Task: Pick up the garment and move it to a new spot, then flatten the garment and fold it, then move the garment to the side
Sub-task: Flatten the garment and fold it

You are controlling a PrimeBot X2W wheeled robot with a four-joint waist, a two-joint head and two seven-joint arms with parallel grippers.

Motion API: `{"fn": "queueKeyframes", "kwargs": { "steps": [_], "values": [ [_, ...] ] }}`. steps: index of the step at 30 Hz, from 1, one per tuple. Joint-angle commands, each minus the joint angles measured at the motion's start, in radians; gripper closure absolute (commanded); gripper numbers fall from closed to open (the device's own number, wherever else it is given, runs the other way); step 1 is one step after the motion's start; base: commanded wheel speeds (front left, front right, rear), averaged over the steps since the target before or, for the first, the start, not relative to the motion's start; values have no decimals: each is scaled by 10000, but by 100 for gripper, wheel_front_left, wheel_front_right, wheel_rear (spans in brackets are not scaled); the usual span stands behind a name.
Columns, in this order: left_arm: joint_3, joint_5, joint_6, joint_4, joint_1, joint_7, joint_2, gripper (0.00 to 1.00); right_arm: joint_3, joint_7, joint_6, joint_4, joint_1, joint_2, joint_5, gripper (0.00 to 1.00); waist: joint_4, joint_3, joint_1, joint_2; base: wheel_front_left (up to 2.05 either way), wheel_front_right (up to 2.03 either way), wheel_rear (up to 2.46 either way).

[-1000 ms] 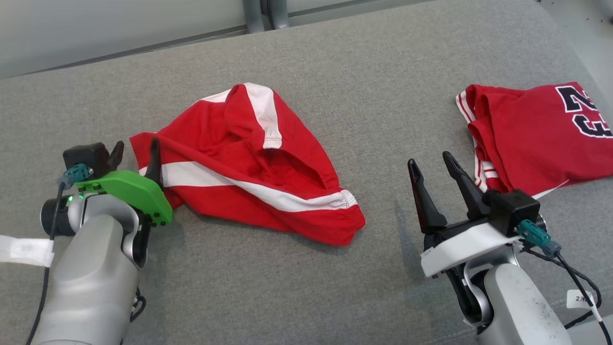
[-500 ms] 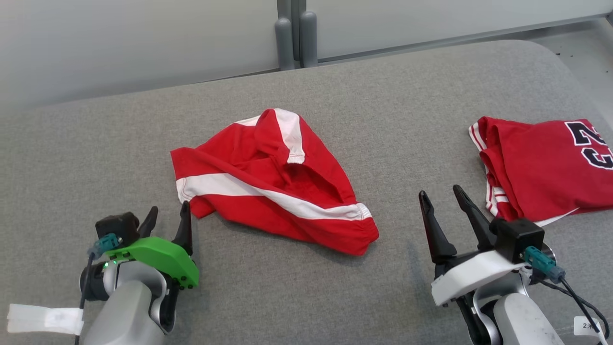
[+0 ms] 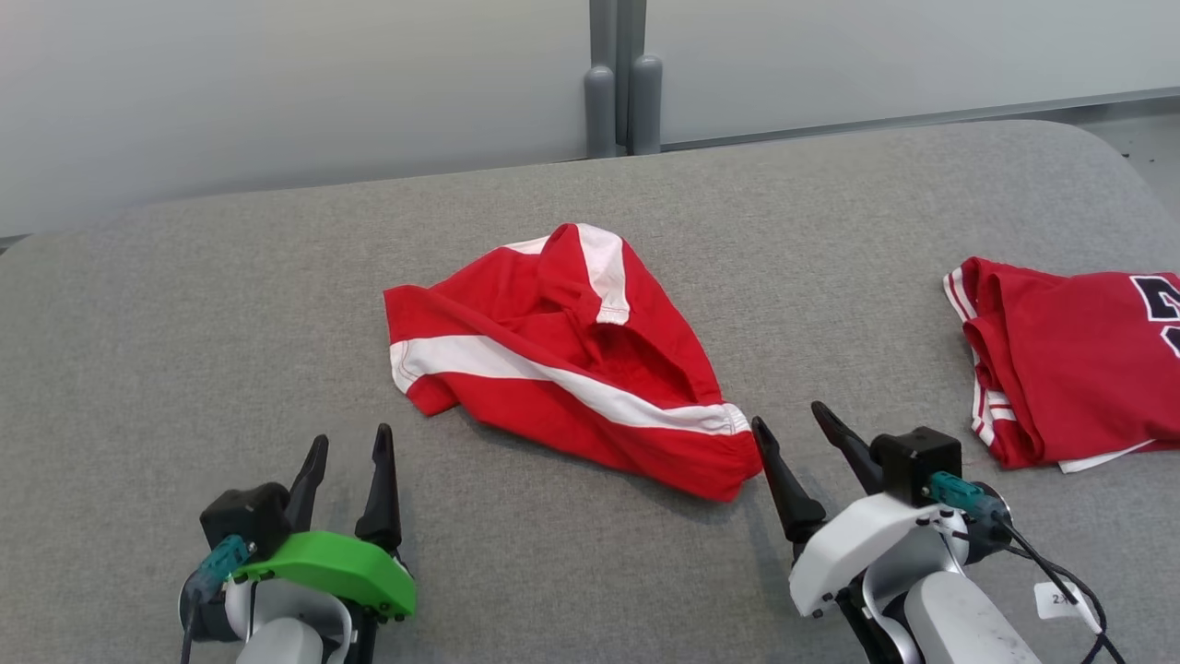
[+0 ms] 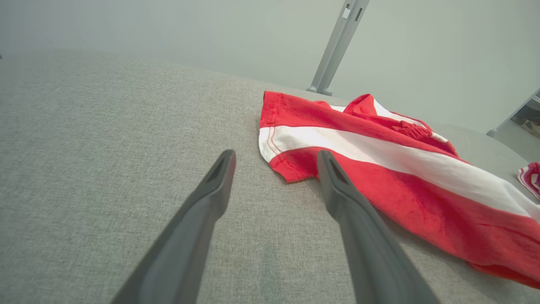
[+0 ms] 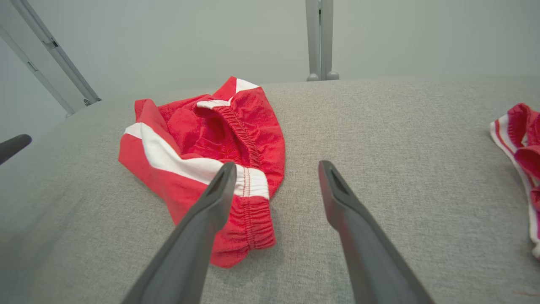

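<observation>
The garment (image 3: 553,369) is a pair of red shorts with a white stripe, lying crumpled in the middle of the grey cushioned surface (image 3: 184,323). My left gripper (image 3: 350,438) stands open near the front, short of the garment's left corner, with nothing between its fingers. In the left wrist view the garment (image 4: 379,156) lies just past and to the right of that left gripper (image 4: 275,154). My right gripper (image 3: 788,417) is open beside the garment's elastic waistband corner. The right wrist view has the right gripper (image 5: 277,165) over the edge of the garment (image 5: 190,139), holding nothing.
A folded red jersey (image 3: 1079,369) with white trim and a black number lies at the right edge; its hem shows in the right wrist view (image 5: 519,139). A pale wall with grey posts (image 3: 622,92) runs behind the surface.
The camera has tilted, shifting the whole picture. My left gripper has drawn back from the garment's left corner toward the front. My right gripper has come closer to the garment's right corner.
</observation>
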Motion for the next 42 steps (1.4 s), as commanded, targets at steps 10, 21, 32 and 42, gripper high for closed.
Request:
{"fn": "queueKeyframes", "kwargs": {
  "steps": [10,21,32,42],
  "values": [
    [110,62,377,-1452,1163,24,-113,0,541,96,1,2417,-1310,-32,1011,0,683,73,0,31,0,0,0],
    [132,-33,611,-2058,1391,203,71,0,1356,-309,1,4411,-2526,-200,2172,100,920,196,0,31,0,0,0],
    [-164,-84,548,-2462,1491,347,13,0,-88,-1587,-1,5973,-3367,-882,826,100,782,353,0,31,0,0,0],
    [-399,-125,514,-2647,1550,506,54,0,-1132,-1736,-1,6712,-3573,-508,-167,69,696,437,0,31,0,0,0]
  ]
}}
